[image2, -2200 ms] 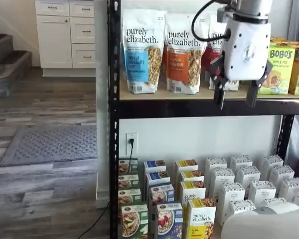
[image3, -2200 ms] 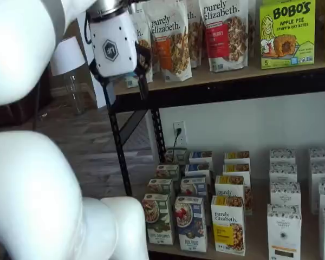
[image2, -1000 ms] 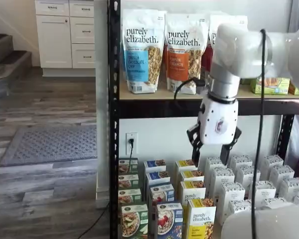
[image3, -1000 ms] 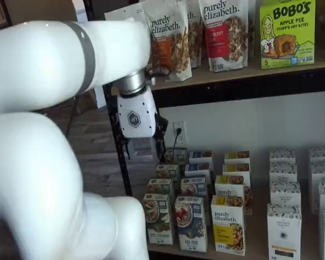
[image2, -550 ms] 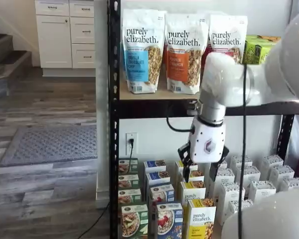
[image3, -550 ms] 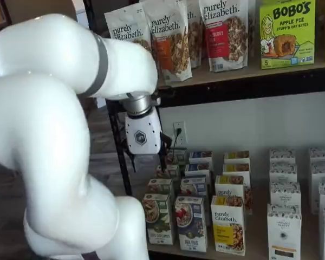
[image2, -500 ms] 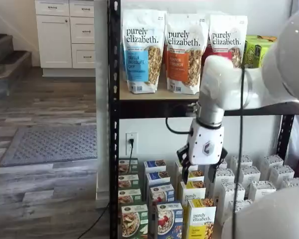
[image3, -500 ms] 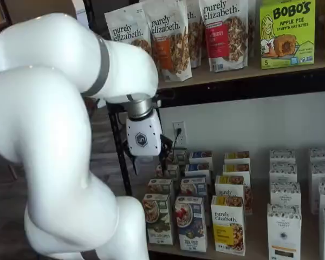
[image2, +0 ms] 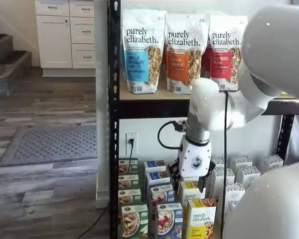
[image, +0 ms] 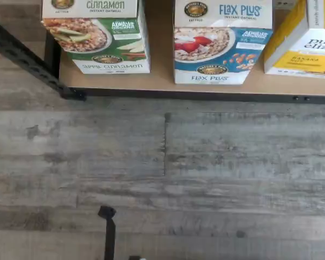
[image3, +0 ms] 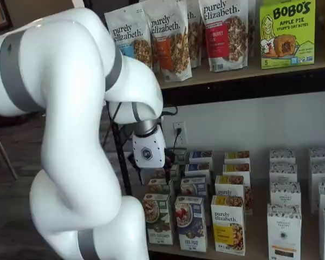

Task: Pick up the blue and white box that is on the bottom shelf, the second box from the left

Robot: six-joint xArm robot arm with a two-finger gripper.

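Shelf views both show my white arm has dropped since earlier, so the white-bodied, black-fingered tool [image2: 190,183] now hangs low over the rows of small cartons on the black-framed bottom shelf [image: 216,89]. Fingers are spread open; nothing looks gripped.

That shelf holds rows of upright cartons. The blue and white box [image: 222,42] with the berry cereal bowl picture sits at the front edge, just beside the green-and-white cinnamon carton [image: 96,36] and a yellow-and-white carton [image: 306,39] on its other side. It's untouched, also visible in a shelf view [image3: 190,223].

Arm's elbow bends high, wrist pointing down.
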